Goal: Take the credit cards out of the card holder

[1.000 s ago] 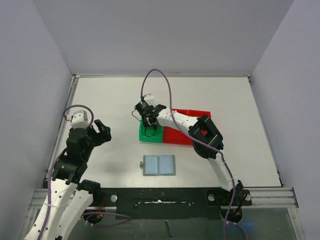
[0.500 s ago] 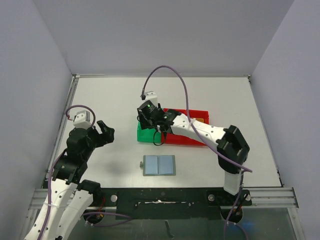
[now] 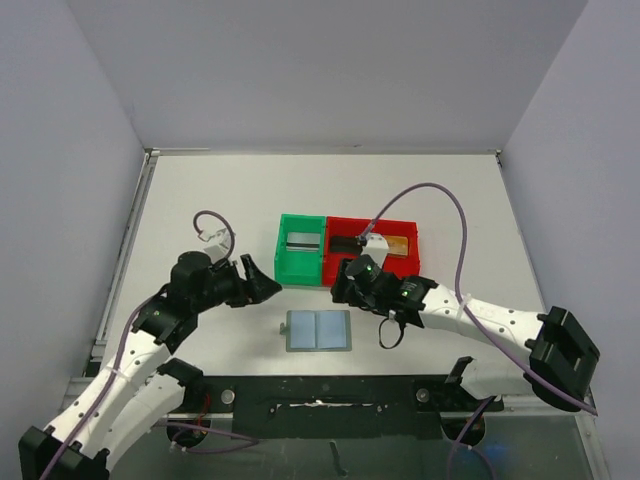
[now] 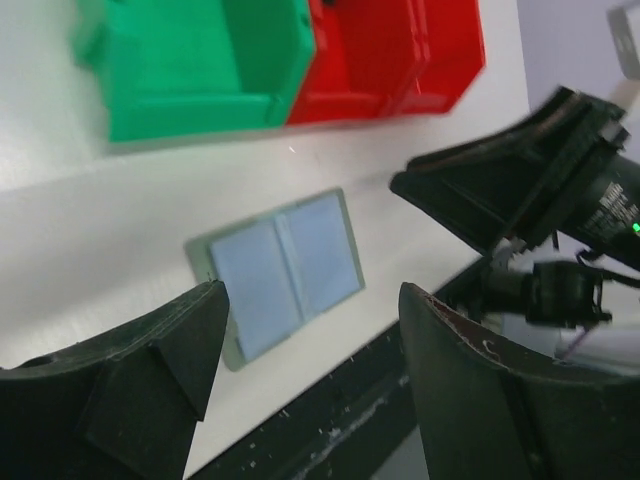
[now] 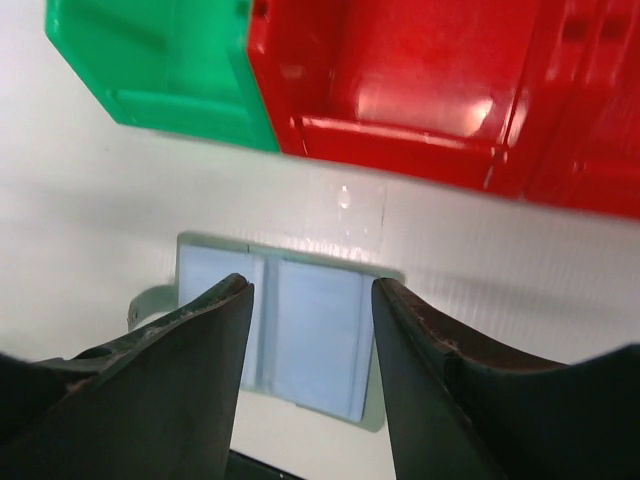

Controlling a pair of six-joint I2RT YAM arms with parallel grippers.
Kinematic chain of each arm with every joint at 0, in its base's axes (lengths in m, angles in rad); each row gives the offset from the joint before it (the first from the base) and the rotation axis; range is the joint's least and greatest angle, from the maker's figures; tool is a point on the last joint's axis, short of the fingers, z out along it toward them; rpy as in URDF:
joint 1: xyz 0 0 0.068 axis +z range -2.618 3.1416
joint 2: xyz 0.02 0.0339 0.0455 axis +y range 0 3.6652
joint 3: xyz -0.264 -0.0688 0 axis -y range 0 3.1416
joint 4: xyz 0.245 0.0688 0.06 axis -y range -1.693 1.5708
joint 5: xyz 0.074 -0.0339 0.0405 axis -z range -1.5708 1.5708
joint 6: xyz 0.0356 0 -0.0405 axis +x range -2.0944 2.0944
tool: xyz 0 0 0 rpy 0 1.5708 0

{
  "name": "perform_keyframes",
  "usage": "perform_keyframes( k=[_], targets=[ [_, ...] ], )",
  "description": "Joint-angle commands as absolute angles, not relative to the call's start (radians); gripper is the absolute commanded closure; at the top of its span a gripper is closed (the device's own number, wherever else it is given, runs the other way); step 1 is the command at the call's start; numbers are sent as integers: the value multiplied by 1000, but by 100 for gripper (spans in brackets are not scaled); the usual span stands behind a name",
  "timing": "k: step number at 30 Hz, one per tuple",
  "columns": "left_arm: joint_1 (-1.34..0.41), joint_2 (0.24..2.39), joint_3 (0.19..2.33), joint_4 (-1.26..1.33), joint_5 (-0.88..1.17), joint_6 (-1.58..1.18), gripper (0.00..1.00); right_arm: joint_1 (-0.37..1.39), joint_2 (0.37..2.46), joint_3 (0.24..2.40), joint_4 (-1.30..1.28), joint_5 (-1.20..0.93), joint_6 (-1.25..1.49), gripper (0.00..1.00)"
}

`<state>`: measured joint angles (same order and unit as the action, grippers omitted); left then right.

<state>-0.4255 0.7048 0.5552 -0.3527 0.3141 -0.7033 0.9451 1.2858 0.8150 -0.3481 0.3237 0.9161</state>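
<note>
The card holder [image 3: 319, 330] lies open and flat near the table's front edge, two pale blue panels inside a grey-green border. It also shows in the left wrist view [image 4: 285, 270] and the right wrist view [image 5: 300, 330]. I cannot tell the credit cards apart from the panels. My left gripper [image 3: 262, 284] is open and empty, above and to the left of the holder. My right gripper [image 3: 345, 285] is open and empty, just behind the holder's right panel. In the right wrist view its fingers [image 5: 190, 370] frame the holder.
A green bin [image 3: 301, 250] and two red bins [image 3: 377, 252] stand side by side just behind the holder. The green bin holds a pale flat thing and the red bins hold dark and brown flat things. The black front rail [image 3: 320, 395] runs just near the holder.
My right gripper has left the green bin and swung back to the near side, over the holder's far edge. My left arm has reached forward and right toward the holder.
</note>
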Motion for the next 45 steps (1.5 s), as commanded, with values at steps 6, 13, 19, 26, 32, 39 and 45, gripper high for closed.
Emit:
perform_keyframes(
  k=[6,13,19,26,32,39,45],
  targets=[
    [-886,876,606,-224,103,-887,34,970,1186,596,-141,214,1193,59],
    [-951,977,566,-210,-21,-959,38,979,1232,580,-110,172,1202,62],
    [-951,1052,532,-201,-50,-965,39,982,1255,576,-117,160,1208,63],
    [-952,1115,507,-219,-71,-945,39,986,1297,571,-172,162,1238,63],
    [-951,1122,497,-252,-103,-933,40,986,1322,563,-161,139,1230,65],
    [-951,1119,444,-194,-66,-928,51,987,1349,572,-193,146,1245,65],
    [-951,1108,422,-187,-59,-934,64,990,1362,590,-140,98,1193,75]
  ],
)
